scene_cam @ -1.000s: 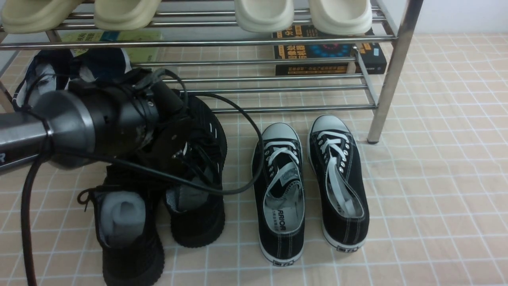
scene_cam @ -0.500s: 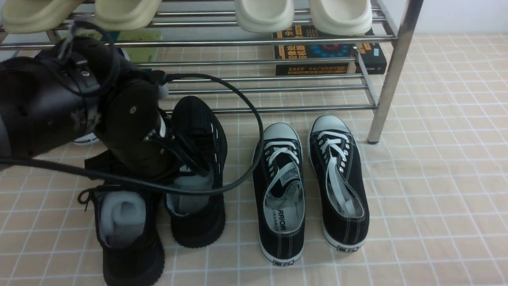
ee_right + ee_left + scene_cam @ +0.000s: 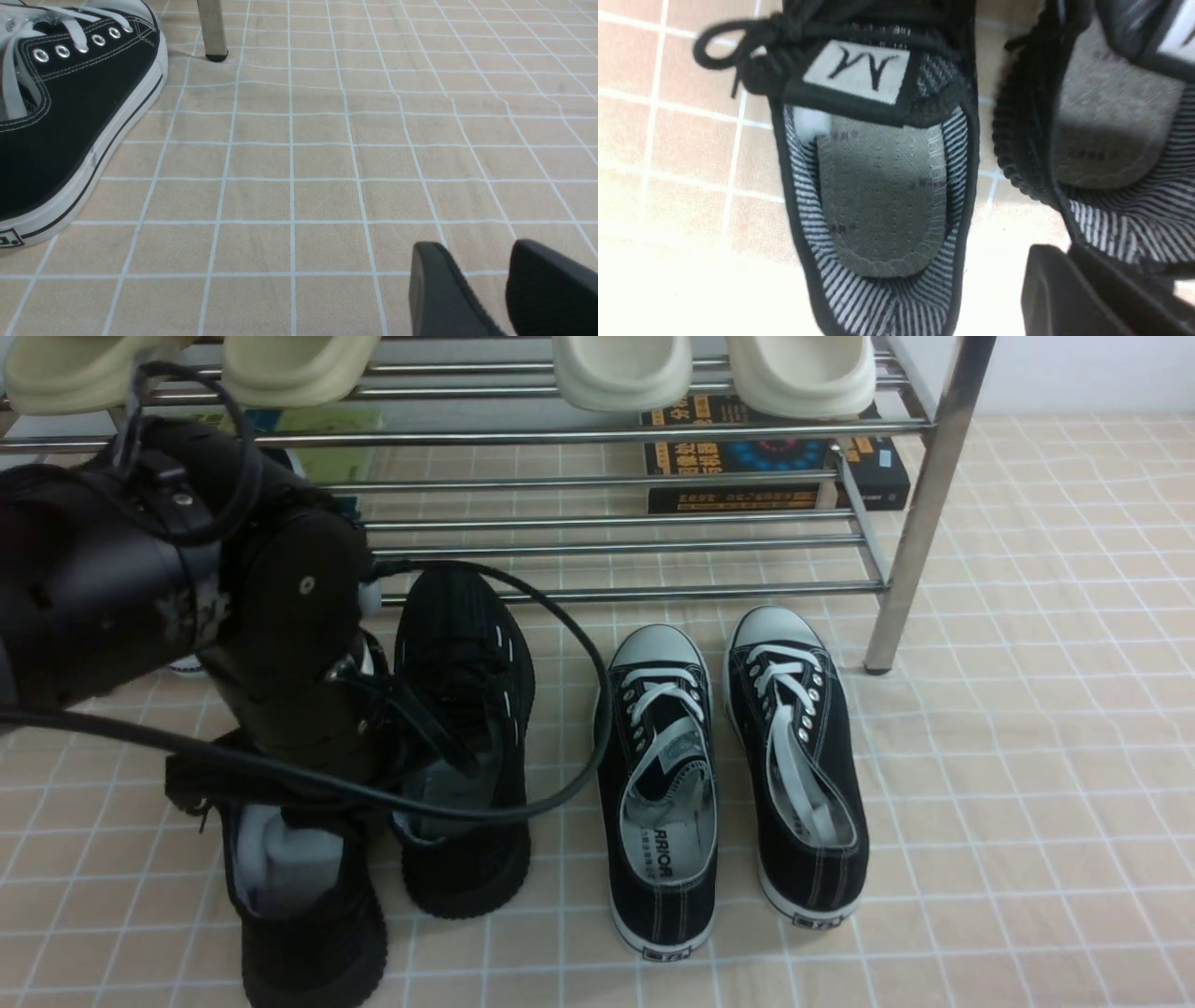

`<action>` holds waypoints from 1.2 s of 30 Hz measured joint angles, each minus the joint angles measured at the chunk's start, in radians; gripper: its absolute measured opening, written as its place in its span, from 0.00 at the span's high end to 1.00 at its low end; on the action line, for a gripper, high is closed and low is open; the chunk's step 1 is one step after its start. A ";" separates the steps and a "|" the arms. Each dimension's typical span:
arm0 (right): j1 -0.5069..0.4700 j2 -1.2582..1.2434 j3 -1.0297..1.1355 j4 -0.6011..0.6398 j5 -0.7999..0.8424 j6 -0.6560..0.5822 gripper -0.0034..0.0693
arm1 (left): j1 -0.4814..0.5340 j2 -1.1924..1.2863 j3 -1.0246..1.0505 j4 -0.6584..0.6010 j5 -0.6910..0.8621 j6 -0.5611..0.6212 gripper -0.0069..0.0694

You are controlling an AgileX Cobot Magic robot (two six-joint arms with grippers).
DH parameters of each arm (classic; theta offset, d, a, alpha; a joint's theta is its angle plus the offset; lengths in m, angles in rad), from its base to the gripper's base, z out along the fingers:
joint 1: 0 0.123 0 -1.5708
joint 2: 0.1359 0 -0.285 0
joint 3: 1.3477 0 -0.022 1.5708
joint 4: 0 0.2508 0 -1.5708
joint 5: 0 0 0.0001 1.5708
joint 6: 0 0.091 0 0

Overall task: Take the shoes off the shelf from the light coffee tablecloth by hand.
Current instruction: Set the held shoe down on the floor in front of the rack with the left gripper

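Both black knit shoes stand on the light coffee tablecloth (image 3: pixel 1027 756) in front of the silver shelf (image 3: pixel 653 588). One shoe (image 3: pixel 308 905) is nearest me. The other shoe (image 3: pixel 467 691) stands beside it, its toe at the bottom rail. My left gripper (image 3: pixel 401 747) points down between them and is nearly shut beside the inner collar of the farther shoe (image 3: pixel 1111 116). One finger (image 3: pixel 1045 289) shows outside that collar; the other is hidden. The nearer shoe's opening (image 3: pixel 882 186) fills the left wrist view. My right gripper (image 3: pixel 486 252) is open and empty, low over bare cloth (image 3: pixel 327 163).
A pair of black canvas sneakers with white toe caps (image 3: pixel 653 784) stands to the right of the knit shoes, one showing in the right wrist view (image 3: pixel 70 116). Cream slippers (image 3: pixel 621 369) sit on the top tier. Books (image 3: pixel 775 457) lie behind the shelf. The shelf leg (image 3: pixel 920 523) stands at right.
My left arm has swung from lying across the shoes to more upright, and risen a little over the pair. The farther knit shoe has stayed about where it was.
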 joint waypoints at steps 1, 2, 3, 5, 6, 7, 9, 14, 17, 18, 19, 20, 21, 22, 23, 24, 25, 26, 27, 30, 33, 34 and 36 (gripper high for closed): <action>0.000 0.000 0.000 0.000 0.000 0.000 0.62 | 0.000 0.016 0.000 0.000 -0.006 -0.004 0.75; 0.000 0.000 0.000 0.000 0.000 0.000 0.62 | 0.000 0.027 0.000 -0.001 -0.013 -0.007 0.72; 0.000 0.000 0.000 0.000 0.000 0.000 0.62 | 0.000 0.038 0.000 -0.002 -0.024 -0.009 0.69; 0.000 0.000 0.000 0.000 0.000 0.000 0.62 | 0.000 0.062 0.000 -0.002 -0.051 -0.014 0.61; 0.000 0.000 0.000 0.000 0.000 0.000 0.62 | 0.000 0.066 0.000 -0.002 -0.055 -0.014 0.59; 0.000 0.000 0.000 0.000 0.000 0.000 0.62 | 0.000 0.079 0.000 -0.002 -0.080 -0.017 0.54; 0.000 0.000 0.000 0.000 0.000 0.000 0.62 | 0.000 0.094 0.000 -0.002 -0.117 -0.027 0.49; 0.000 0.000 0.000 0.000 0.000 0.000 0.62 | 0.000 0.143 0.000 0.004 -0.158 -0.034 0.47; 0.000 0.000 0.000 0.000 0.000 0.000 0.62 | 0.001 0.173 0.000 -0.007 -0.151 -0.019 0.61; 0.000 0.000 0.000 0.000 0.000 0.000 0.62 | 0.001 0.177 0.000 -0.011 -0.149 -0.006 0.69; 0.000 0.000 0.000 0.000 0.000 0.000 0.62 | 0.001 0.178 0.000 -0.015 -0.148 0.008 0.74; 0.000 0.000 0.000 0.000 0.000 0.000 0.62 | 0.001 0.178 -0.002 -0.025 -0.150 0.027 0.80; 0.000 0.000 0.000 0.000 0.000 0.000 0.62 | 0.001 0.176 -0.002 -0.028 -0.150 0.035 0.82; 0.000 0.000 0.000 0.000 0.000 0.000 0.62 | 0.001 0.170 -0.002 -0.036 -0.150 0.049 0.84; 0.000 0.000 0.000 0.000 0.000 0.000 0.62 | 0.001 0.151 -0.002 -0.057 -0.131 0.066 0.86; 0.000 0.000 0.000 0.000 0.000 0.000 0.62 | 0.000 0.139 -0.002 -0.068 -0.113 0.070 0.86; 0.000 0.000 0.000 0.000 0.000 0.000 0.62 | -0.003 0.132 -0.002 -0.072 -0.102 0.072 0.86; 0.000 0.000 0.000 0.000 0.000 0.000 0.62 | -0.015 0.106 -0.001 -0.074 -0.060 0.075 0.86; 0.000 0.000 0.000 0.000 0.000 0.000 0.62 | -0.028 0.085 -0.001 -0.068 -0.025 0.075 0.86; 0.000 0.000 0.000 0.000 0.000 0.000 0.62 | -0.070 0.057 -0.001 -0.057 0.051 0.065 0.86; 0.000 0.000 0.000 0.001 0.000 0.000 0.62 | -0.105 0.059 0.000 -0.032 0.059 0.017 0.86; 0.000 0.000 0.000 0.001 0.000 0.000 0.62 | -0.112 0.063 0.000 -0.021 0.053 -0.005 0.86; 0.000 0.000 0.000 0.001 0.000 0.000 0.62 | -0.116 0.073 0.000 0.002 0.044 -0.038 0.86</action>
